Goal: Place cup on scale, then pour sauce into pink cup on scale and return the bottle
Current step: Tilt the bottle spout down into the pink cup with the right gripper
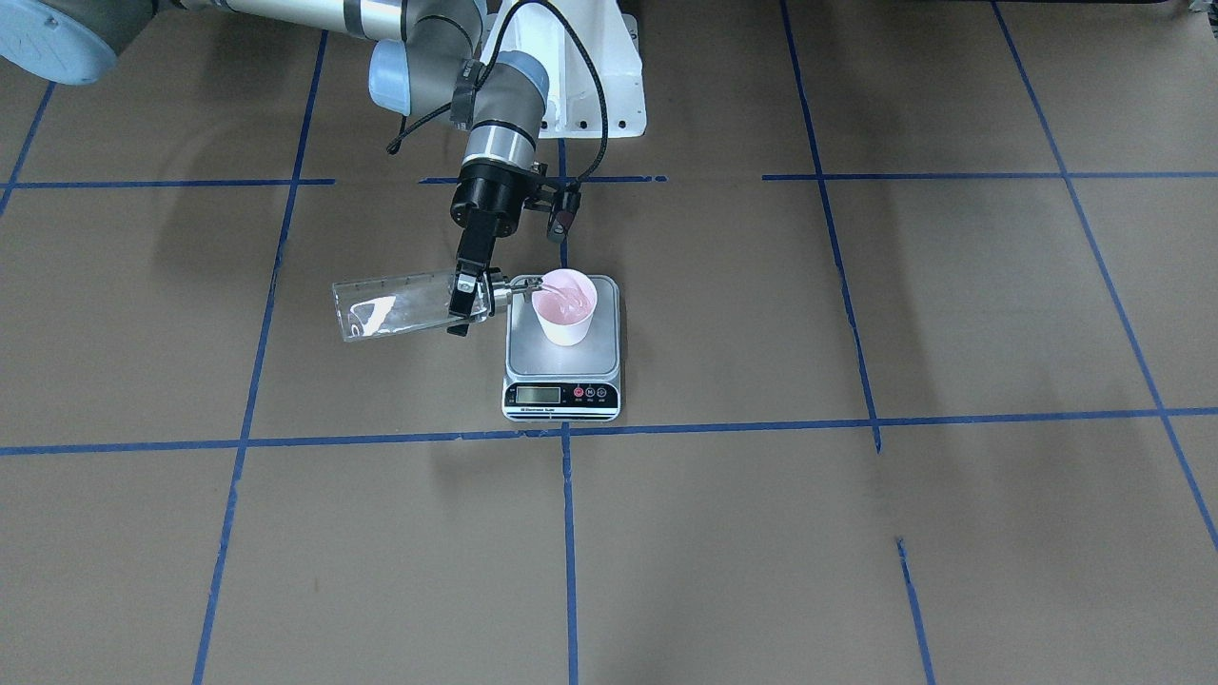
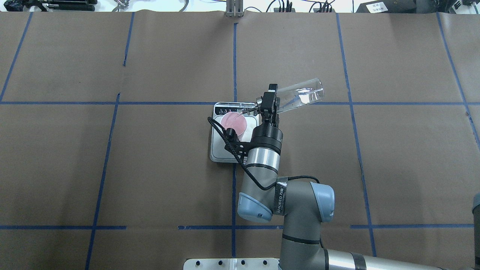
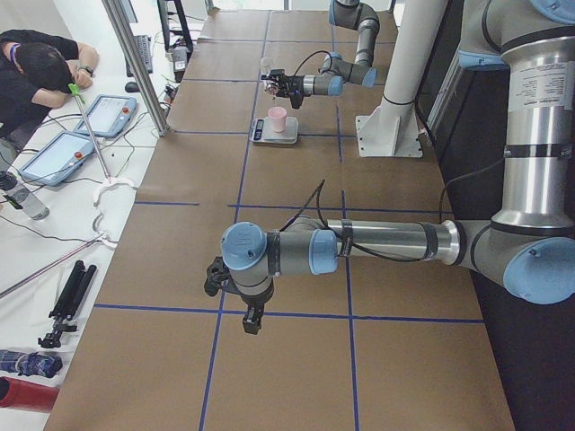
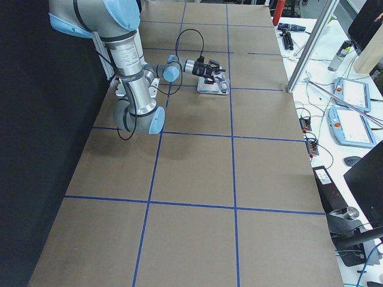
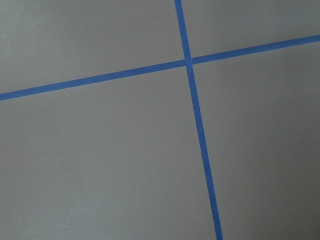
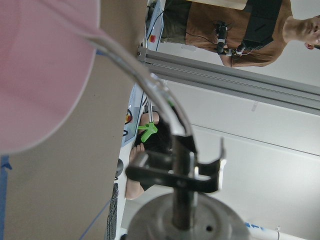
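Note:
The pink cup (image 1: 565, 312) stands upright on the silver platform of the scale (image 1: 561, 366), near its middle. My right gripper (image 1: 466, 303) is shut on the neck of the clear glass bottle (image 1: 390, 306), which is tipped almost level. Its thin spout (image 1: 521, 285) reaches over the cup's rim. The right wrist view shows the spout (image 6: 145, 85) curving to the cup (image 6: 40, 65). Faint glints show inside the cup; the clear sauce is hard to make out. My left gripper (image 3: 244, 319) hangs over bare table far from the scale; I cannot tell whether it is open or shut.
Blue tape lines cross the brown table (image 2: 112, 168). The white robot base (image 1: 590, 76) stands behind the scale. The scale's display (image 1: 539, 393) faces away from the robot. A person (image 3: 36, 67) and tablets (image 3: 108, 112) are at a side bench.

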Controlling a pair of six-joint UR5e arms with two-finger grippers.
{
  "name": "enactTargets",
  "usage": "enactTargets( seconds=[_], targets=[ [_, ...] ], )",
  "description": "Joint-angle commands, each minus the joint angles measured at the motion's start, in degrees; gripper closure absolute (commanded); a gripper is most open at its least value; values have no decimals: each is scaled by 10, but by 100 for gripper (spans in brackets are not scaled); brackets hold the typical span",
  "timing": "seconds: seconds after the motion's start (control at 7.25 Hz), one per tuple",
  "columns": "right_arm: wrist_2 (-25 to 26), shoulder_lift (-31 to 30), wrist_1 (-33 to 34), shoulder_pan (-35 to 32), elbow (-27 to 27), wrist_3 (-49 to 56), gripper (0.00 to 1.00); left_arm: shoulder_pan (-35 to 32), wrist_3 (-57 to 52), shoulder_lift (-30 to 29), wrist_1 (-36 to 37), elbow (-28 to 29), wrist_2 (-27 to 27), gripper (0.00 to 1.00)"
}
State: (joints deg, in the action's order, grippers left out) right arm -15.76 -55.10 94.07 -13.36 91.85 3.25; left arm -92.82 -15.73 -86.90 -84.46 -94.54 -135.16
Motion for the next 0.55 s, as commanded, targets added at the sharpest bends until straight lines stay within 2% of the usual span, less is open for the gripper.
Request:
enactTargets(
  seconds=[0.0, 0.41],
  targets=[
    [-1, 0, 0, 0, 0, 0, 100, 1, 0, 1, 0, 0, 0, 0],
    [-3, -1, -10, 0, 3, -11, 100, 1, 0, 0, 0, 0, 0, 0]
  ],
)
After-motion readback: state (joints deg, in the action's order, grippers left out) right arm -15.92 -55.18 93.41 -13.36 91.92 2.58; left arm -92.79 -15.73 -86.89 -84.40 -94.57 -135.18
